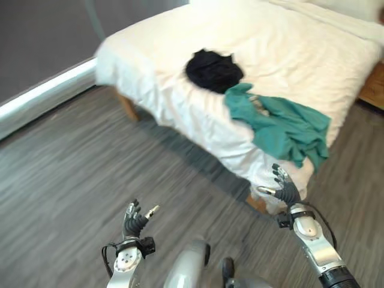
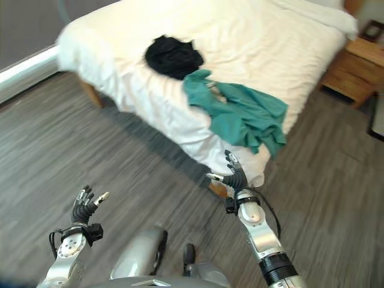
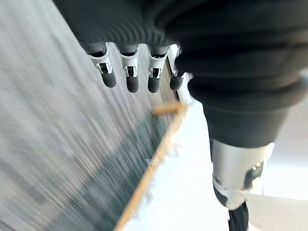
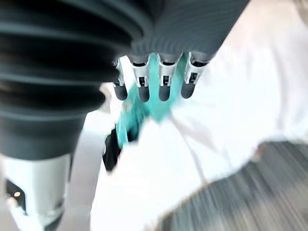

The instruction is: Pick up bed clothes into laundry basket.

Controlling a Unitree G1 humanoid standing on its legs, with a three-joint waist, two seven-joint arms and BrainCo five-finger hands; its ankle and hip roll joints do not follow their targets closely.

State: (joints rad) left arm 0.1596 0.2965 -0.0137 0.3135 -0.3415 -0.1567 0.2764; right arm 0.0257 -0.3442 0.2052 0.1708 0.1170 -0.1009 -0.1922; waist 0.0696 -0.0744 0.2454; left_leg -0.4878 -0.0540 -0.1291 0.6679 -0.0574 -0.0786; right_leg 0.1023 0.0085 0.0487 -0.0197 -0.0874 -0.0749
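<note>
A teal garment [image 1: 282, 125] lies crumpled on the white bed [image 1: 288, 54] and hangs over its near corner. A black garment [image 1: 213, 70] sits bunched just beyond it. My right hand [image 1: 286, 188] hovers open, empty, in front of the bed's corner, just below the teal garment's hanging end; its own wrist view looks past the fingers [image 4: 164, 92] at the teal garment [image 4: 137, 110]. My left hand [image 1: 135, 221] is held up over the floor, open and holding nothing, well short of the bed.
Grey wood-look floor [image 1: 72, 180] spreads before the bed. A wooden bed leg [image 1: 127, 107] shows under the sheet at left. A wooden nightstand [image 2: 360, 60] stands right of the bed. A pale baseboard [image 1: 42, 90] runs along the dark wall at left.
</note>
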